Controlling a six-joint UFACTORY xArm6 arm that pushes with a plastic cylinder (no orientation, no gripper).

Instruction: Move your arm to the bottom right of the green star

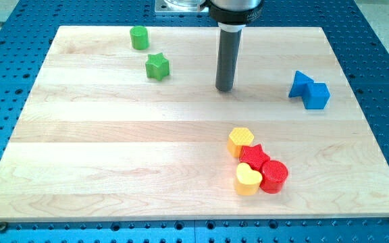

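Observation:
The green star (pixel 157 67) lies on the wooden board (pixel 113 148) toward the view's upper left. My tip (pixel 224 88) rests on the board to the right of the star and slightly lower, about a hundred pixels away. Nothing touches the tip. The rod rises straight up to the arm's end at the view's top.
A green cylinder sits above and left of the star. Two blue blocks (pixel 308 90) touch each other at the right. Lower right of centre is a tight cluster: yellow hexagon (pixel 240 142), red star (pixel 254 156), yellow heart (pixel 248 179), red cylinder (pixel 274 176).

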